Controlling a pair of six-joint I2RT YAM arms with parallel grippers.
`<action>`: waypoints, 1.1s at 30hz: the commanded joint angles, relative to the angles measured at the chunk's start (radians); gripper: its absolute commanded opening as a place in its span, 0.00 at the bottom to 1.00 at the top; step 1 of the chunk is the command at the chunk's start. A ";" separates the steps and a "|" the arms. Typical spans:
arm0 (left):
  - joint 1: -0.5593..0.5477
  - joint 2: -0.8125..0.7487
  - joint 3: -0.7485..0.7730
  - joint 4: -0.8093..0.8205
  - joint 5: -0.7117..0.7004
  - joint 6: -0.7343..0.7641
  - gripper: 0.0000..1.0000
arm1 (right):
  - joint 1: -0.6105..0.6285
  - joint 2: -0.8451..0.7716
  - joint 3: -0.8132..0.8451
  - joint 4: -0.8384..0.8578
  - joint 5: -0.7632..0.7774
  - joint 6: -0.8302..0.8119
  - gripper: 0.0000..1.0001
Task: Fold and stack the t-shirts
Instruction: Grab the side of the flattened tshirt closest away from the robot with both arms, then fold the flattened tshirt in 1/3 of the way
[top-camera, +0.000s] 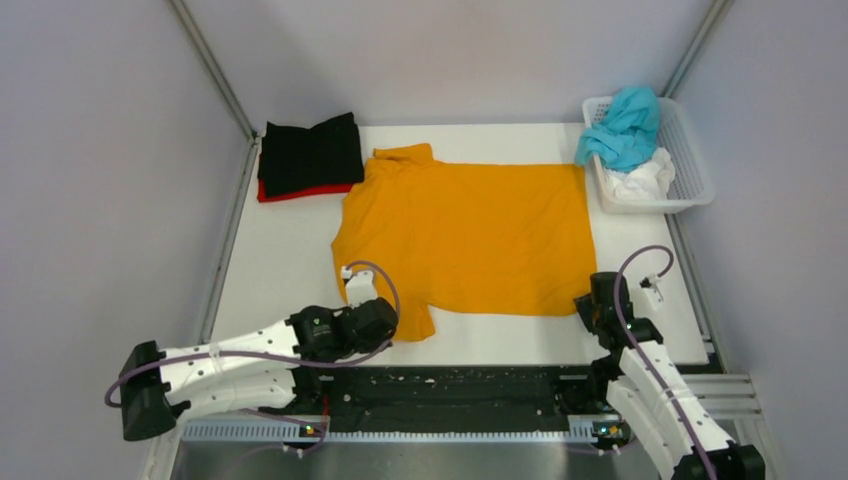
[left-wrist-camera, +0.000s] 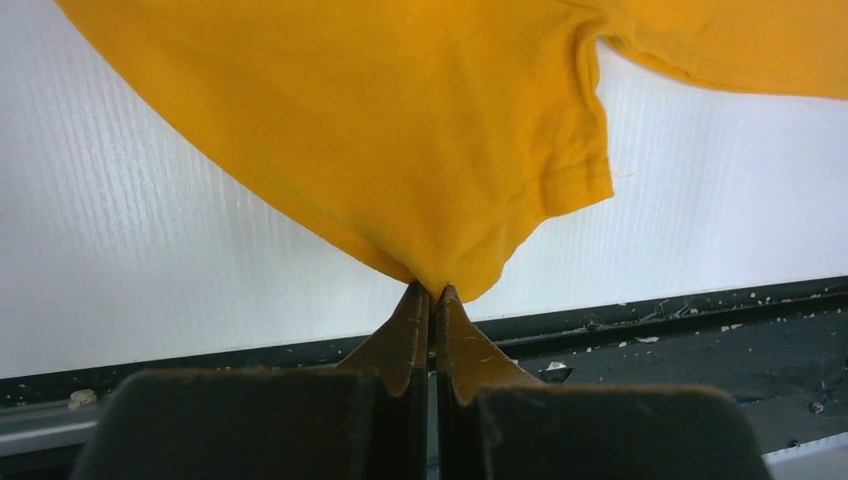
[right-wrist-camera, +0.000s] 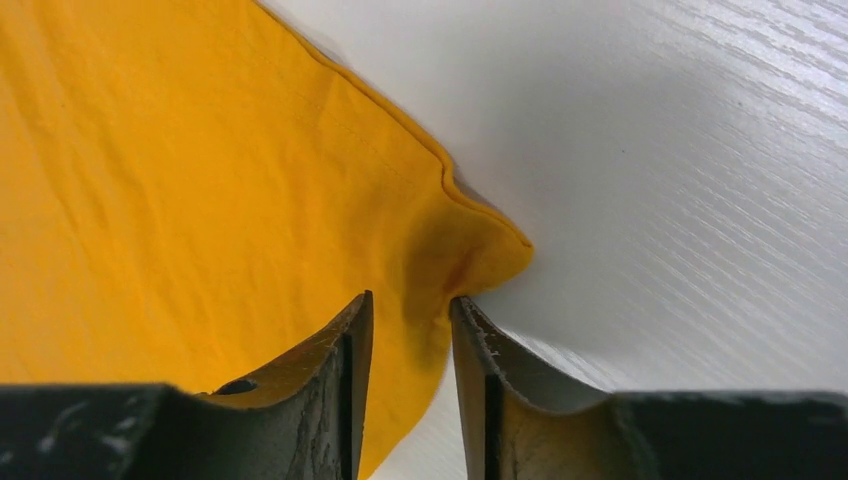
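Observation:
The orange t-shirt (top-camera: 465, 235) lies spread flat on the white table, collar to the left. My left gripper (top-camera: 396, 324) is shut on the edge of its near sleeve; the left wrist view shows the gripper (left-wrist-camera: 433, 289) pinching the orange cloth (left-wrist-camera: 400, 130). My right gripper (top-camera: 590, 302) is at the shirt's near right hem corner. In the right wrist view the gripper (right-wrist-camera: 410, 298) is open, its jaws apart with the puckered corner (right-wrist-camera: 470, 255) between them. The black t-shirt (top-camera: 310, 152) lies folded on the red one (top-camera: 300, 192) at the back left.
A white lattice basket (top-camera: 692, 150) stands at the back right, holding the teal t-shirt (top-camera: 625, 125) and the white t-shirt (top-camera: 642, 183). A dark rail (top-camera: 450, 385) runs along the table's near edge. Grey walls close in both sides.

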 joint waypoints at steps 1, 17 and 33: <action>0.023 -0.008 0.050 0.004 -0.046 0.055 0.00 | -0.003 0.066 -0.051 0.041 0.023 0.016 0.30; 0.306 0.176 0.226 0.152 0.093 0.298 0.00 | -0.003 0.226 0.256 0.031 -0.018 -0.328 0.00; 0.593 0.519 0.599 0.263 0.109 0.556 0.00 | -0.005 0.583 0.569 0.116 0.014 -0.453 0.00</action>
